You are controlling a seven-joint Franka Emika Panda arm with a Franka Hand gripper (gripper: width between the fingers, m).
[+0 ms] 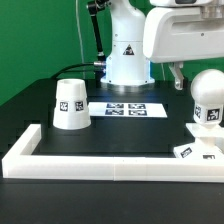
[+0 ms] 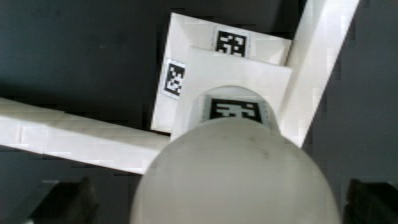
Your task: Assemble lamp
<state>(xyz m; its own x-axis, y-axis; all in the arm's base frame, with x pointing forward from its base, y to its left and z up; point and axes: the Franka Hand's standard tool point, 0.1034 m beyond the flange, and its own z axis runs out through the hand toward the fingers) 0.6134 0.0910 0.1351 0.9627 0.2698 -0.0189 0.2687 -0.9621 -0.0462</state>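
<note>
The rounded white bulb (image 1: 208,98) stands upright on the flat square base (image 1: 197,152) at the exterior view's right, tag facing front. In the wrist view the bulb (image 2: 240,165) fills the foreground, with the tagged base (image 2: 217,62) beyond it. My gripper (image 2: 214,205) is open, and its dark fingers (image 2: 63,200) stand on either side of the bulb with gaps to it. In the exterior view one finger (image 1: 178,76) hangs beside the bulb's top. The cone shade (image 1: 70,103) stands wide end down at the exterior view's left.
The marker board (image 1: 132,108) lies mid-table in front of the arm's white pedestal (image 1: 127,55). Long white bars edge the table at the front (image 1: 100,163) and left (image 1: 25,140). They also show in the wrist view (image 2: 71,125) next to the base.
</note>
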